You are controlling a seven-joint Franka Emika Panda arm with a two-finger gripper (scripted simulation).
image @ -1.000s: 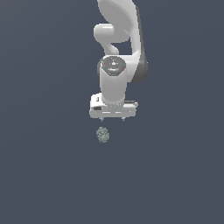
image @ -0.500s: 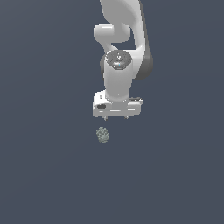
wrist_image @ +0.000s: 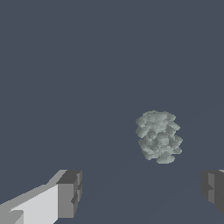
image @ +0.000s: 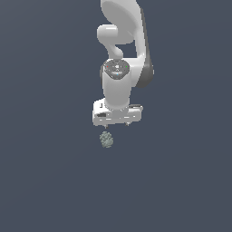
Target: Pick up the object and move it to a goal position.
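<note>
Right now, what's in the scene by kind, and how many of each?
Lump: 1, grey-green and knobbly, lying free on the dark surface.
Arm: 1, white.
End effector: 1, open, fingers either side, not touching the lump.
Total: 3

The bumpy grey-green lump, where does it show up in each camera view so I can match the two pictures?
Exterior view: the lump lies just below the gripper, near the middle of the picture, slightly toward the exterior view's left.
Wrist view: the lump lies on the plain dark floor, ahead of the two open fingers and nearer one of them than the other.
Shared landmark: the gripper, whose fingers show in both views.
</note>
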